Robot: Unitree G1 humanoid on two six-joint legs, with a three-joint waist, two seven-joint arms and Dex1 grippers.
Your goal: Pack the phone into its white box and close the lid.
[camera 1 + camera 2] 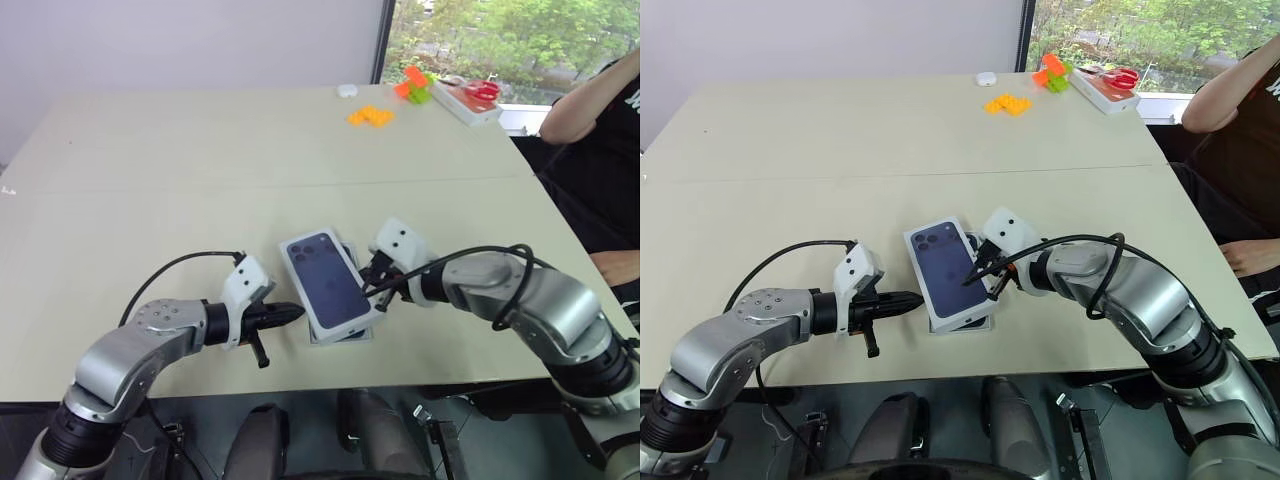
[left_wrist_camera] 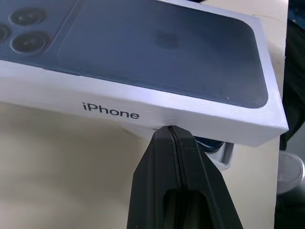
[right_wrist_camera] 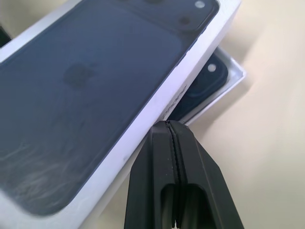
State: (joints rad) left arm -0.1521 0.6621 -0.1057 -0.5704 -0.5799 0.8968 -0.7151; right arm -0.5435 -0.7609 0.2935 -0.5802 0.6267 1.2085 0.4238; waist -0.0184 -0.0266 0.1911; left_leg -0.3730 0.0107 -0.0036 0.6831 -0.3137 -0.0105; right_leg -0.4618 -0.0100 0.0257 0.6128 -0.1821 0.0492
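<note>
We have both grippers pinched fully closed, holding nothing. Our left gripper (image 1: 290, 314) noses against the lid's (image 1: 330, 281) long side at lower centre of the frame; our right gripper (image 1: 378, 281) presses the opposite edge, likely to square it. The lid lies askew over the white box (image 3: 232, 82), where the phone (image 3: 206, 82) peeks out, so it isn't seated yet on the table (image 1: 150, 180).

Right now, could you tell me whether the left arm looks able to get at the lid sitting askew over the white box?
Probably yes: the left end effector, shut, sits at the lid's near side wall, with only bare table between them.
</note>
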